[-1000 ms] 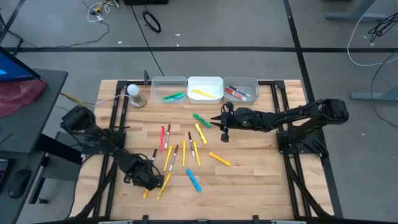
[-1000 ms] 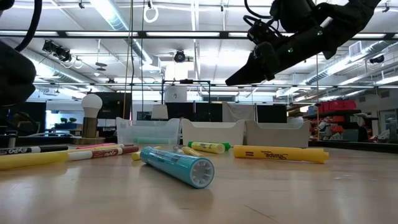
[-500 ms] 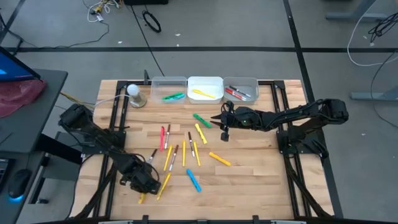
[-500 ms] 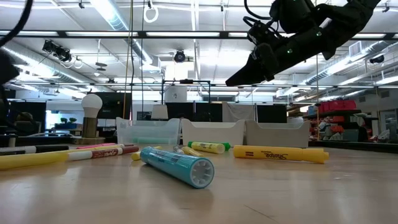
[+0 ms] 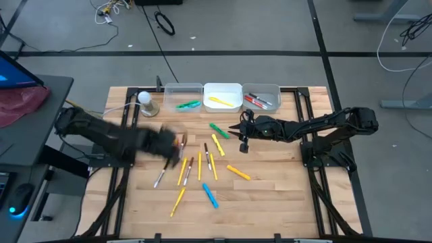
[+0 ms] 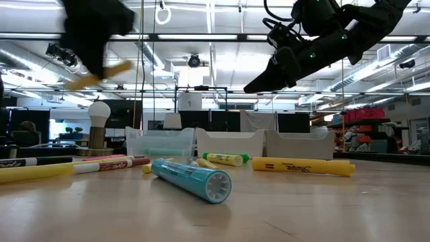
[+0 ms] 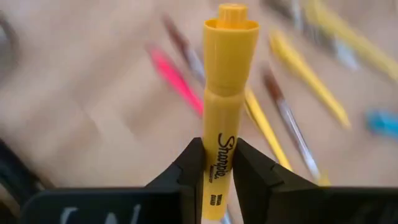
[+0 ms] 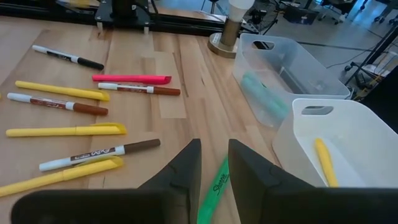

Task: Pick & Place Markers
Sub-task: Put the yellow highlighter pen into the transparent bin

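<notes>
While pinched between the left fingers point(image 7: 186, 171), yellow marker point(image 7: 225, 106): upright, cap end out, mid-frame in left wrist view.
Left arm: blurred, left-centre of high view, left gripper point(image 5: 169, 145) above the scattered markers point(image 5: 199, 165).
Right arm: reaches in from right of high view; right gripper point(image 5: 244, 146) hovers over table.
Right fingers: narrow gap, holding nothing; green marker point(image 8: 214, 190) lies beyond.

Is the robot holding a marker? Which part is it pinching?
Yes. The left gripper pinches a yellow marker around its lower barrel. The right gripper holds nothing.
</notes>
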